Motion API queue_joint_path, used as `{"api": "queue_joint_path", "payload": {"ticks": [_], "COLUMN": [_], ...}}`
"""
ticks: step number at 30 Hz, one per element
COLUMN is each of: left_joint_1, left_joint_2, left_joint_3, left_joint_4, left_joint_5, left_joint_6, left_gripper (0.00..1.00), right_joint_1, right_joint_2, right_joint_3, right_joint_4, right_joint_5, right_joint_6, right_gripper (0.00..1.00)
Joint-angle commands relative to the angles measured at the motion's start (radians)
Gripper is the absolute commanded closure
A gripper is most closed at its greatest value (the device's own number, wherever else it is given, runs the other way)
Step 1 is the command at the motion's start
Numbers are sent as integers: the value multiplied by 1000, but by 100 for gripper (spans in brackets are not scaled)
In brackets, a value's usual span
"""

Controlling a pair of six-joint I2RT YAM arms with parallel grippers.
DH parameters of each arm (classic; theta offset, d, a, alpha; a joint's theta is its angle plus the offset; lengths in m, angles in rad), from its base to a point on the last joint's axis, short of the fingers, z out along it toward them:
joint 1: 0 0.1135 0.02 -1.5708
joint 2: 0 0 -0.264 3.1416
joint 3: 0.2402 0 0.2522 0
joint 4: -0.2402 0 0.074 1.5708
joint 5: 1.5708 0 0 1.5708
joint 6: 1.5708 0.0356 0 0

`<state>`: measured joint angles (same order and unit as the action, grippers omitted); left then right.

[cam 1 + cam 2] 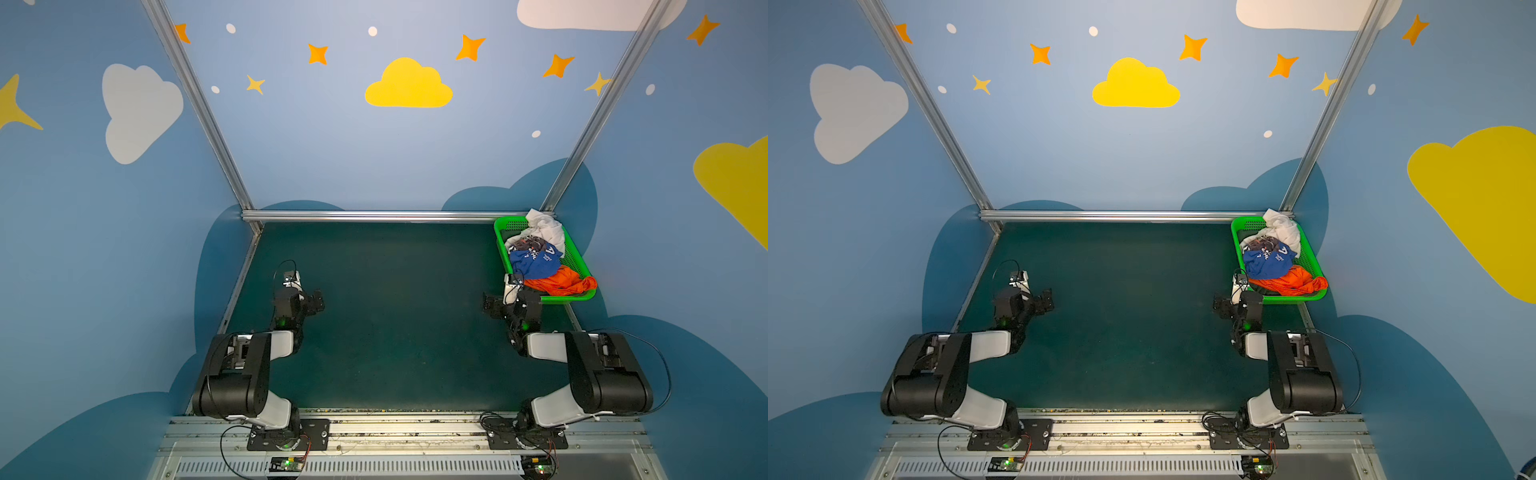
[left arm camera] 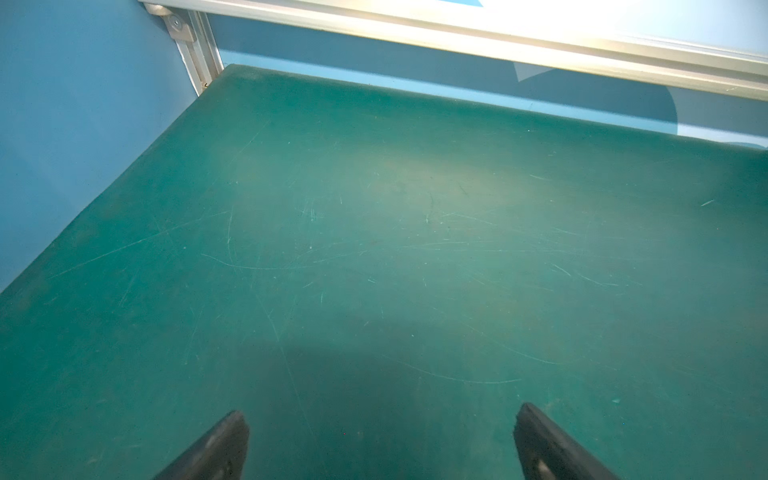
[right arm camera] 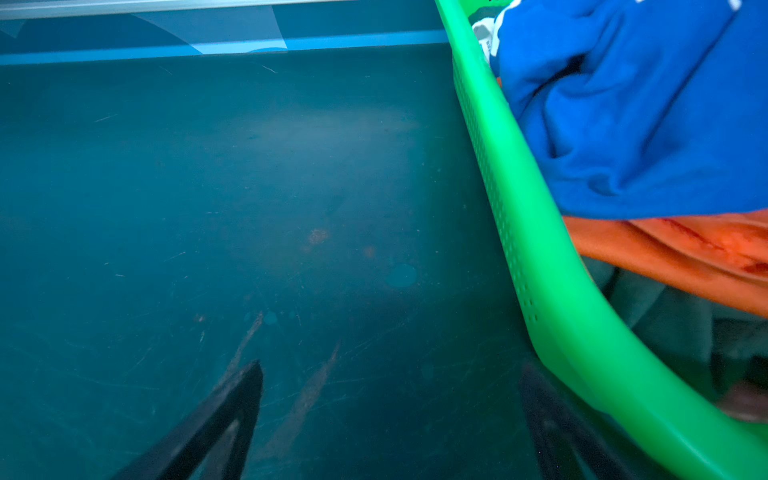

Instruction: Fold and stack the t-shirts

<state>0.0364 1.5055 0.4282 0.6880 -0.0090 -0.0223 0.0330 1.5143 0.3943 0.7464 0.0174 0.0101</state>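
Several crumpled t-shirts lie heaped in a green basket point(image 1: 500, 232) point(image 1: 1236, 232) at the back right of the mat. The white one point(image 1: 544, 226) point(image 1: 1281, 226) is at the far end, the royal-blue one point(image 1: 534, 262) point(image 1: 1268, 262) point(image 3: 648, 120) in the middle, the orange one point(image 1: 561, 283) point(image 1: 1293, 283) point(image 3: 673, 253) nearest. My right gripper point(image 1: 490, 305) point(image 1: 1221, 305) point(image 3: 390, 374) hangs open over bare mat just beside the basket's near corner point(image 3: 582, 332). My left gripper point(image 1: 318, 301) point(image 1: 1048, 300) point(image 2: 380, 415) is open above bare mat on the left, holding nothing.
A dark green mat point(image 1: 395, 316) point(image 2: 374, 249) covers the table. Aluminium rails point(image 1: 374, 215) and blue walls close it in at the back and both sides. The arm bases point(image 1: 286, 436) stand on a rail at the front edge.
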Motion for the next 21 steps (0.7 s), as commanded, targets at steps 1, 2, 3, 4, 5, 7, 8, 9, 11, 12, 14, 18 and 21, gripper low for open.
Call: {"api": "queue_joint_path", "payload": {"ticks": [1, 2, 3, 4, 5, 7, 8, 9, 11, 12, 14, 18, 21], "left_joint_1": [-2, -3, -3, -2, -2, -1, -2, -2, -2, -2, -1, -2, -2], "left_joint_2": [4, 4, 4, 4, 4, 3, 3, 4, 4, 4, 4, 4, 4], "left_joint_3": [19, 18, 19, 19, 19, 19, 18, 18, 18, 18, 19, 19, 19], "left_joint_4": [-15, -15, -15, -15, -15, -15, -15, -15, -15, -15, -15, -16, -15], "left_joint_5": [-3, -3, -3, -3, -3, -4, -4, -3, -4, -3, -3, -3, -3], "left_joint_6": [-3, -4, -4, -4, -4, -4, -4, -3, -4, -4, -4, -4, -4], "left_gripper": [0, 0, 0, 0, 0, 0, 0, 0, 0, 0, 0, 0, 0], "right_joint_1": [4, 4, 3, 5, 4, 2, 1, 2, 2, 2, 1, 1, 1], "right_joint_2": [-8, -8, -8, -7, -8, -6, -6, -7, -6, -6, -6, -6, -6], "right_joint_3": [20, 20, 20, 20, 19, 21, 21, 21, 21, 22, 21, 22, 21], "right_joint_4": [28, 28, 28, 28, 29, 26, 25, 26, 25, 25, 25, 25, 25], "right_joint_5": [0, 0, 0, 0, -1, -3, -6, -5, -5, -5, -5, -5, -7], "right_joint_6": [-12, -11, -11, -11, -12, -10, -10, -10, -10, -10, -10, -10, -10], "right_gripper": [3, 3, 3, 3, 3, 3, 3, 3, 3, 3, 3, 3, 3]}}
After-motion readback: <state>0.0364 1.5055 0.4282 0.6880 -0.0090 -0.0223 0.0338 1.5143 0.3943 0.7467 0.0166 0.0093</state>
